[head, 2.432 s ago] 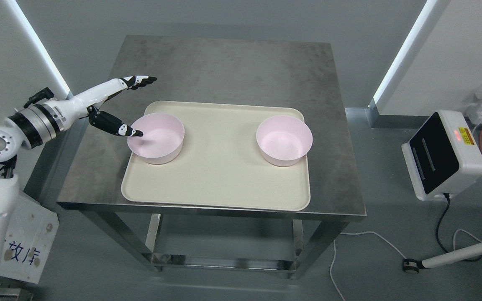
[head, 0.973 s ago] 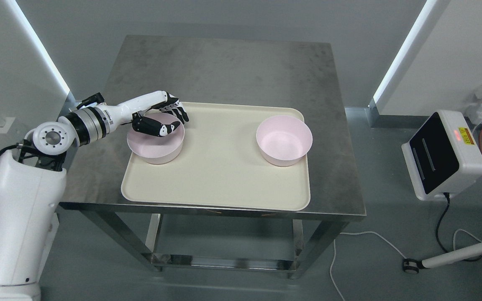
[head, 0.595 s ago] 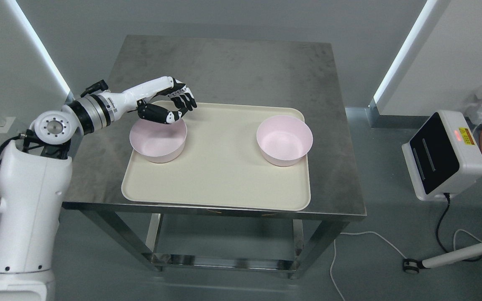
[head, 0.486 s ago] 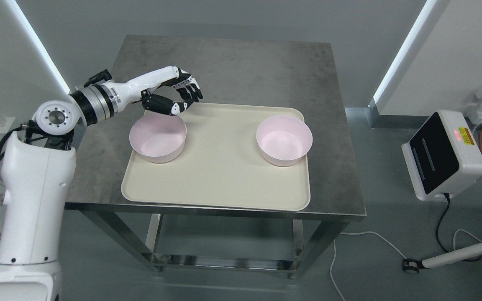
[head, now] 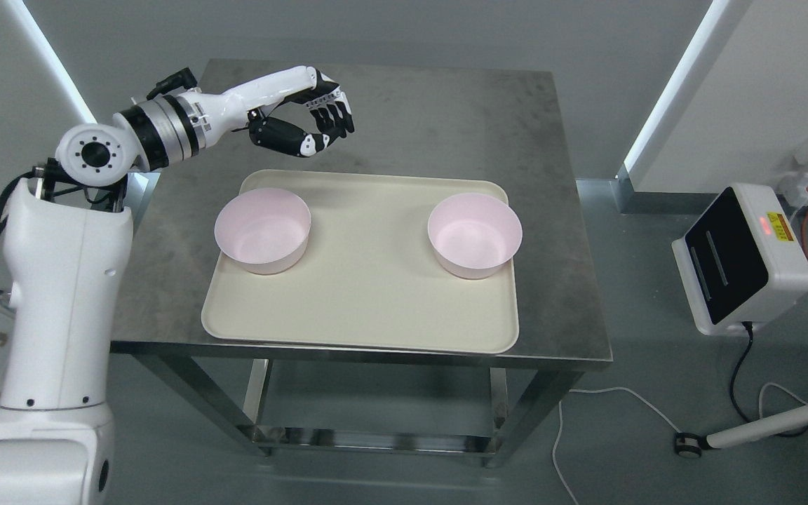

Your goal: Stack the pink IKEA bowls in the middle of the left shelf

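Two pink bowls stand upright on a cream tray (head: pixel 369 301). The left bowl (head: pixel 262 229) is at the tray's left side, the right bowl (head: pixel 475 234) at its right side. My left hand (head: pixel 320 130) hangs in the air above the table, behind the tray's far edge and up and to the right of the left bowl. Its fingers are curled and hold nothing. The right arm is out of view.
The tray lies on a steel table (head: pixel 390 112) with bare surface behind it. A white device with a black face (head: pixel 741 259) stands on the floor at the right, with cables around it. My white body (head: pixel 53 308) is at the left.
My left hand closed at the left bowl's rim, then came off without it and rose up and to the right. The bowl stays on the tray.
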{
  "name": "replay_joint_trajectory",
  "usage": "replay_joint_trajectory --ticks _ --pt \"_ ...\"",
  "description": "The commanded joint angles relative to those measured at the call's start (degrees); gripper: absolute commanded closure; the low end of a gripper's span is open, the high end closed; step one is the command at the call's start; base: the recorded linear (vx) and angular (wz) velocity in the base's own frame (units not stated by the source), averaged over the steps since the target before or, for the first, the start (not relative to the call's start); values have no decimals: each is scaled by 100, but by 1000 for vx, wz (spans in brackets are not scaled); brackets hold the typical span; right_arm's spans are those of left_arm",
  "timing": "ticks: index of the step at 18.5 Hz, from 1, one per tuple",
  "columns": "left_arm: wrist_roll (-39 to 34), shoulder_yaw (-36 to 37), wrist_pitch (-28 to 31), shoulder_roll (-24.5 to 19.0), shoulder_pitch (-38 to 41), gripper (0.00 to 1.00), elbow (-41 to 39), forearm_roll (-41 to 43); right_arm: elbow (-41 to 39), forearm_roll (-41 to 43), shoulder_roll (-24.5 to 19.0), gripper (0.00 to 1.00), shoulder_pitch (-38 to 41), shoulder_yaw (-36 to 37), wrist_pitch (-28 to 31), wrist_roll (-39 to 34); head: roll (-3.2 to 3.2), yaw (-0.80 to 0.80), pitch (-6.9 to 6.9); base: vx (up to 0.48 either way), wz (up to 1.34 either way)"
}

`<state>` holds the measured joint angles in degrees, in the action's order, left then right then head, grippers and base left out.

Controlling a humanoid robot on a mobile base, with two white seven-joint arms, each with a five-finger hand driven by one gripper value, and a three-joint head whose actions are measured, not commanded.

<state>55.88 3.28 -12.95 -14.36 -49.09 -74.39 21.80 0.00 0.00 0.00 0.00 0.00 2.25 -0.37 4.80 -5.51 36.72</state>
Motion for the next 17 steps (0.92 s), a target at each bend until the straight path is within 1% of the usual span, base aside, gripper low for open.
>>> replay_joint_trajectory --ticks 1,3,4,5,6,7,8,10,13,17 --pt "2 278 -646 -1419 469 97 575 88 -193 0 100 0 167 62 -32 2 0 0 0 0 0" --pt "-7 305 -700 -1508 558 96 575 140 -193 0 100 0 167 62 -23 2 0 0 0 -1 23" --pt "-15 305 -700 -1491 558 94 575 219 -193 0 100 0 167 62 -23 2 0 0 0 0 0" --pt "-33 305 -700 -1447 550 84 575 333 -193 0 100 0 167 62 -23 2 0 0 0 0 0" --pt "-59 305 -700 -1438 541 65 575 499 -193 0 100 0 167 62 -32 2 0 0 0 0 0" --pt "-59 279 -700 -1368 532 41 575 727 -193 0 100 0 167 62 -32 2 0 0 0 0 0" --pt "-59 270 -700 -1298 523 33 566 790 -193 0 100 0 167 62 -32 2 0 0 0 0 0" --pt "-59 243 -700 -1183 497 30 540 774 -193 0 100 0 167 62 -23 2 0 0 0 0 0" --pt "-59 296 -691 -1165 497 30 531 817 -193 0 100 0 167 62 -32 2 0 0 0 0 0" --pt "-51 375 -639 -1104 471 35 540 1160 -193 0 100 0 167 62 -32 2 0 0 0 0 0"
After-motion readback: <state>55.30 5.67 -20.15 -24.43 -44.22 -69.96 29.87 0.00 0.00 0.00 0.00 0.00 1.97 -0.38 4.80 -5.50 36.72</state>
